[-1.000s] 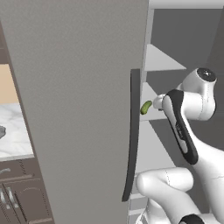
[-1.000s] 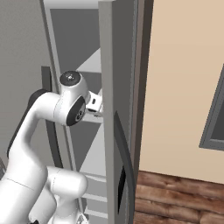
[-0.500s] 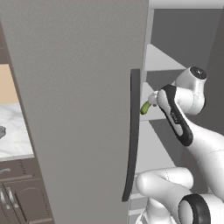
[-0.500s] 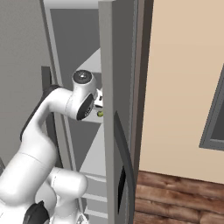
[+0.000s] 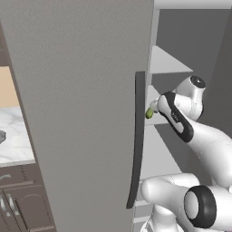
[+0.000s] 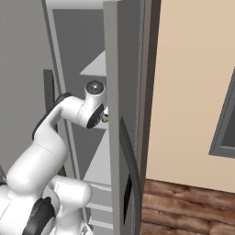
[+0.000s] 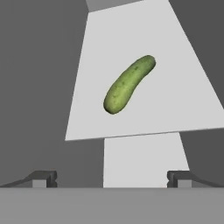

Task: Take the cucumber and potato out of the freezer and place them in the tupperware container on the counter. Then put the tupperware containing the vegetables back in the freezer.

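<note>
cucumber: lies on a freezer shelf, ahead of the jaws
counter: left of the freezer door

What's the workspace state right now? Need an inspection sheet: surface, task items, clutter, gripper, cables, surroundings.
Surface: pale freezer shelf, bare apart from one vegetable; another shelf level shows below it.
Job's things: cucumber lies diagonally on the shelf, untouched; a bit of it shows past the door edge in the left base view. Freezer door stands open. Counter at far left. Potato and tupperware container: nothing seen.
Clutter: nothing seen.
Gripper: gripper open, empty, aimed at the cucumber with a gap between them.
Cables: nothing seen.
Surroundings: beige wall, wood floor, window frame, brown cabinets.
</note>
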